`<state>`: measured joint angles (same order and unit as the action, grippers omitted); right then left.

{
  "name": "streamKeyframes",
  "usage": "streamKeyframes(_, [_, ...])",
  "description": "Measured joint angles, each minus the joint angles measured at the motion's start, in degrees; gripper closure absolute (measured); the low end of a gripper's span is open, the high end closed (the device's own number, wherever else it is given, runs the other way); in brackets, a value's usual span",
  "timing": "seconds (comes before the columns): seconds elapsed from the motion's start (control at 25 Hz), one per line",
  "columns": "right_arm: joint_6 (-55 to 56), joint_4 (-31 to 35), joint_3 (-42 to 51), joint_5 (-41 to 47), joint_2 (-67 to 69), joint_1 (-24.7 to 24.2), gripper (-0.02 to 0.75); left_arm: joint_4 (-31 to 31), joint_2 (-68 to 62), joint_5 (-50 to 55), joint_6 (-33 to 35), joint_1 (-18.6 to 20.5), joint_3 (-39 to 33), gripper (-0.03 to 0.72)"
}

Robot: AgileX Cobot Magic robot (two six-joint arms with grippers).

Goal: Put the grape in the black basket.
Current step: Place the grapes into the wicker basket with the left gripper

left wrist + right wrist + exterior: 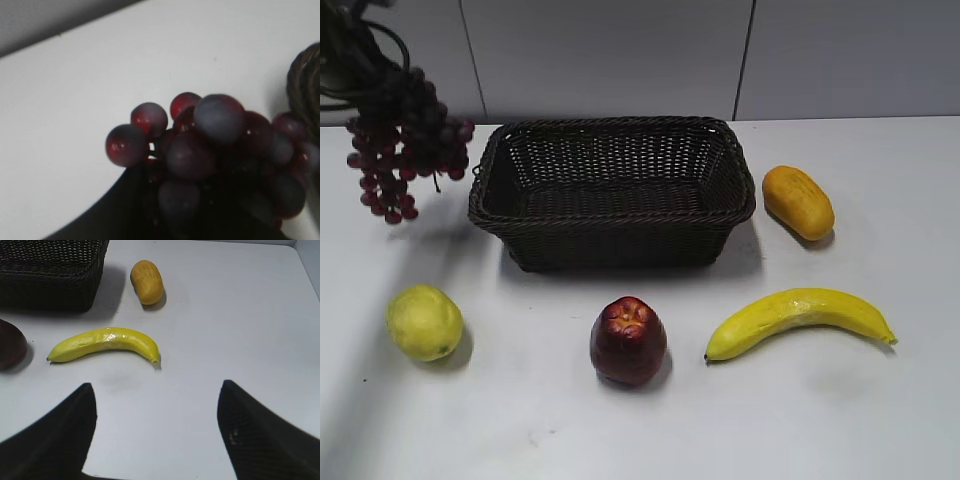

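White tabletop (880,420): my left tool (375,75) clamps the grape (405,150), hanging left of the black basket (612,190); right tool (157,435) gapes idle.

black textured gripper fingers (250,435), dark cables (350,55)
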<state>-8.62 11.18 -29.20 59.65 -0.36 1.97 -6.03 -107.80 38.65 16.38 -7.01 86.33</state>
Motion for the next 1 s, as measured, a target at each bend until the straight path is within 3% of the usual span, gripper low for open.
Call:
streamKeyframes(0.4, [0.0, 0.0, 0.0, 0.0, 0.0, 0.0, 0.166, -5.0, 15.7, -2.8, -0.1, -5.2, 0.0, 0.501])
streamKeyframes(0.76, [0.0, 0.0, 0.0, 0.0, 0.0, 0.0, 0.166, -7.2, 12.8, -7.2, -0.1, -16.0, 0.0, 0.506])
streamKeyframes(1.0, [0.0, 0.0, 0.0, 0.0, 0.0, 0.0, 0.166, -7.7, 4.2, -8.3, -0.1, -19.4, 0.0, 0.509])
